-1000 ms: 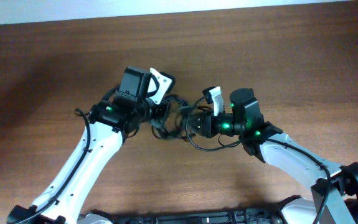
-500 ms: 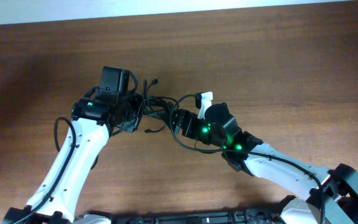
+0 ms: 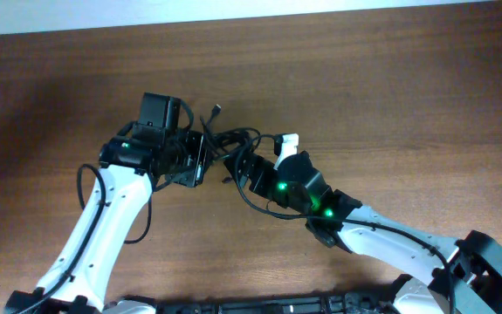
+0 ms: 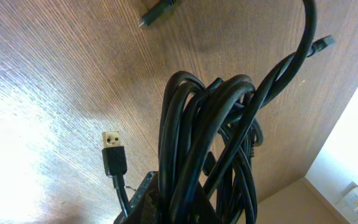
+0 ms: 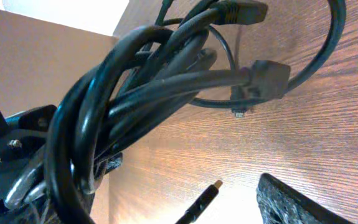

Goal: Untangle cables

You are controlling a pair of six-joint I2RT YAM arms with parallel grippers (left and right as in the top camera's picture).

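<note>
Your left tool [image 3: 200, 160] stayed clenched on the cables [image 3: 233, 137], a looped black bundle over the worktop [image 3: 390, 96]. Your right tool [image 3: 242, 164] had edged nearer, and it was open, gripping nothing.

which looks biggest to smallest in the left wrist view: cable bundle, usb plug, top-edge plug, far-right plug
cable bundle
usb plug and top-edge plug, about alike, not ranked
far-right plug, though farther from the camera

Even overhead light; white glare on the table [image 4: 17, 155] beside cables [image 4: 197, 143] in wrist views
</note>
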